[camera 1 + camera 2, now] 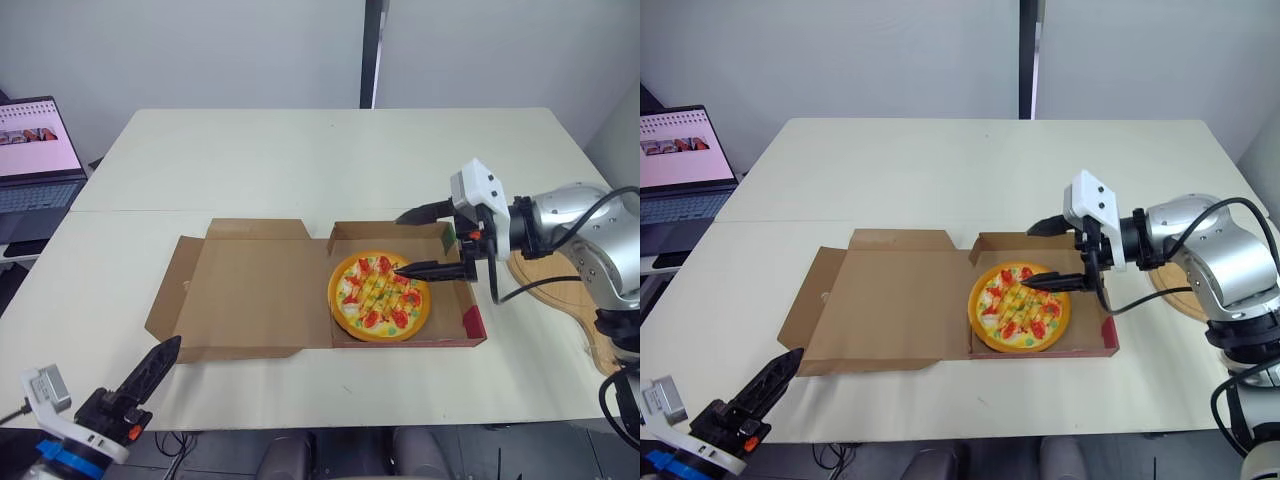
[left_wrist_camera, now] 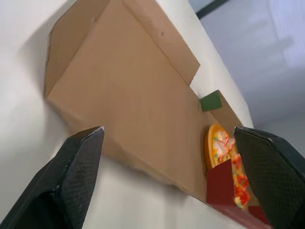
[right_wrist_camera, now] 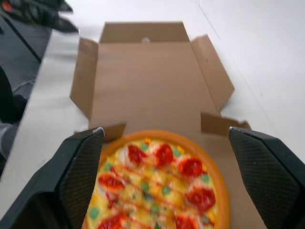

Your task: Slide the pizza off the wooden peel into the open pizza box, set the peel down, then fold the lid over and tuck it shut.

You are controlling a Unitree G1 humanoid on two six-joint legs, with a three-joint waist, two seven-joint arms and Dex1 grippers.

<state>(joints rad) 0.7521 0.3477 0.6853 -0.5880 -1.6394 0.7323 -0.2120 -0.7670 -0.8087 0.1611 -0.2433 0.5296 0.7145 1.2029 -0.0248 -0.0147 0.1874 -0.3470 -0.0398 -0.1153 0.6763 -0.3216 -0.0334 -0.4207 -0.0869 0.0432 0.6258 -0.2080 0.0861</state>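
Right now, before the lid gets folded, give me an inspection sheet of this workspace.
Surface: white table, bare apart from the job's things.
Job's things: pizza box open, its lid lying flat on the robot's left; pizza inside the base; wooden peel on the table under the right arm.
Clutter: nothing seen.
Claws: right claw open, poised over the pizza; left claw open, low by the table's near edge.
Cables: black cable looping off the right arm.
Surroundings: open laptop beyond the table's left edge; pale wall behind.
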